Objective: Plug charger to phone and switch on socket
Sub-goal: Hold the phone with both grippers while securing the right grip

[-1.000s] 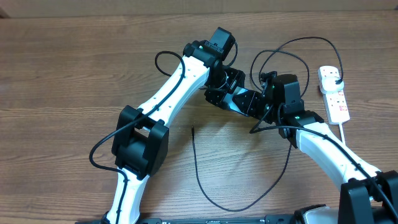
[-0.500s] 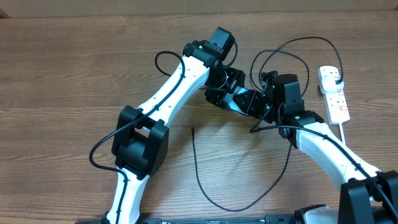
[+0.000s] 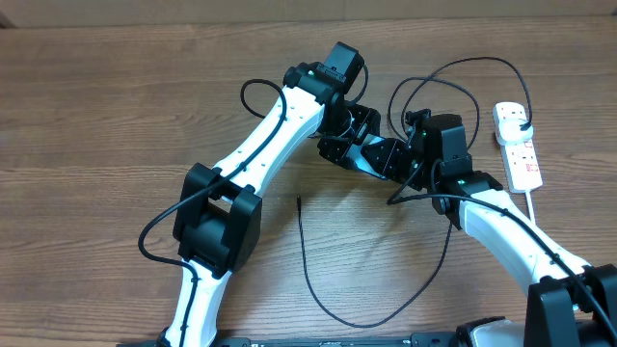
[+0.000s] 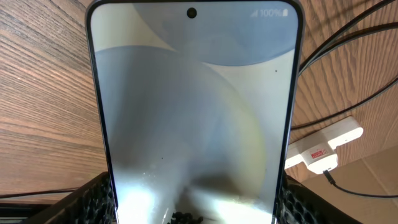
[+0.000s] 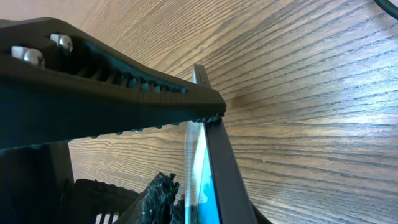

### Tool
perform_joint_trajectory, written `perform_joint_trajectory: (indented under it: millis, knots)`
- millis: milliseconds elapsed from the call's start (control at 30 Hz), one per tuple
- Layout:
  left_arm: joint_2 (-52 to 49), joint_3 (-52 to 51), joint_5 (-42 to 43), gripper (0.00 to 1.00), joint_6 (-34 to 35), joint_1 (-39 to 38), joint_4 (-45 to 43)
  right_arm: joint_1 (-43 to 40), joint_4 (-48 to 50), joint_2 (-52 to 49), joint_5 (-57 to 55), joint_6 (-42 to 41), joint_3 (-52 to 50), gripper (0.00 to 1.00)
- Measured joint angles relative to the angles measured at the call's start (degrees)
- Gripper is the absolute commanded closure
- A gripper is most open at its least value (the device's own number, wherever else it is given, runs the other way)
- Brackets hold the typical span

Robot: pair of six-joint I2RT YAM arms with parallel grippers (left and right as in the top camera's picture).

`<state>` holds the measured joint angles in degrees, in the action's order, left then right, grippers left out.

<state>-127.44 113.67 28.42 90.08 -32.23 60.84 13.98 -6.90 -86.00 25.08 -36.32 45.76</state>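
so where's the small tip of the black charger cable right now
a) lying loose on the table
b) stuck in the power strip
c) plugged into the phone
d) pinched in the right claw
a: in the overhead view the free tip of the charger lies on the bare table in front of the arms, not plugged into the phone.

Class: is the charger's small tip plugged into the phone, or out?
Out: the charger tip lies bare on the table, well away from the phone.
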Motion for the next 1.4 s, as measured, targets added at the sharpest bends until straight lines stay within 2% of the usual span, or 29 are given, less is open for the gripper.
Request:
perform_joint_trajectory:
  millis: [867, 1400]
  knots:
    - [0.0, 0.0, 0.68, 0.96, -0.24, 0.46, 0.15, -0.02, 0.0, 0.0, 0.87, -0.11, 0.0, 0.85]
    - [0.0, 0.0, 0.66, 0.96, -0.24, 0.46, 0.17, -0.02, -0.04, 0.0, 0.85, -0.13, 0.0, 0.85]
